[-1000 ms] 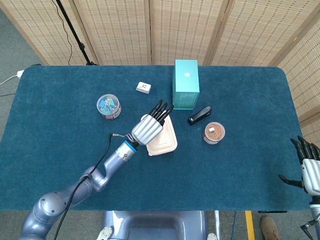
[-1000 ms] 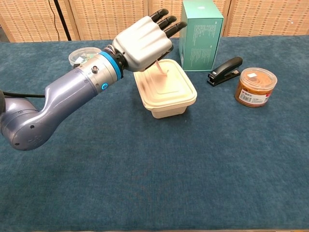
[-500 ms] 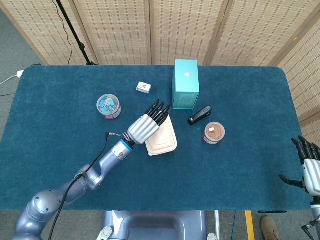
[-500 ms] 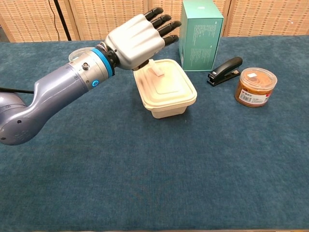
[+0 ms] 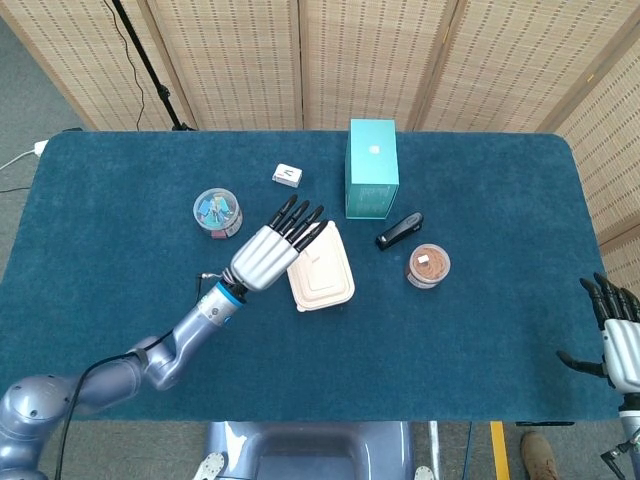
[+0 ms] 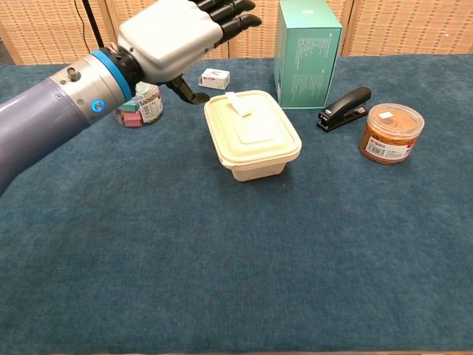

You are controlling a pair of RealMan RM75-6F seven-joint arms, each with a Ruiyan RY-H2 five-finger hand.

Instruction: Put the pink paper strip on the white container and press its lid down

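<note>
The white container [image 5: 322, 273] [image 6: 253, 144] stands mid-table with its lid on. A pale pink paper strip [image 6: 236, 103] [image 5: 312, 246] lies on the lid's far left part. My left hand [image 5: 272, 248] [image 6: 177, 33] hovers to the left of the container and above it, fingers stretched out and apart, holding nothing and apart from the lid. At the frame's lower right edge, off the table, my right hand [image 5: 618, 330] has its fingers spread and empty; the chest view does not show it.
A teal box [image 5: 371, 168] [image 6: 307, 53] stands behind the container. A black stapler [image 5: 399, 230] [image 6: 344, 108] and a jar of brown contents [image 5: 428, 265] [image 6: 391, 132] lie to the right. A jar of coloured clips [image 5: 218, 212] [image 6: 137, 108] and a small white box [image 5: 288, 176] [image 6: 213, 78] are at the left.
My left hand has drawn back to the left and upward, away from the container. The strip, which hung under the hand, now lies on the lid. The right hand has stayed put.
</note>
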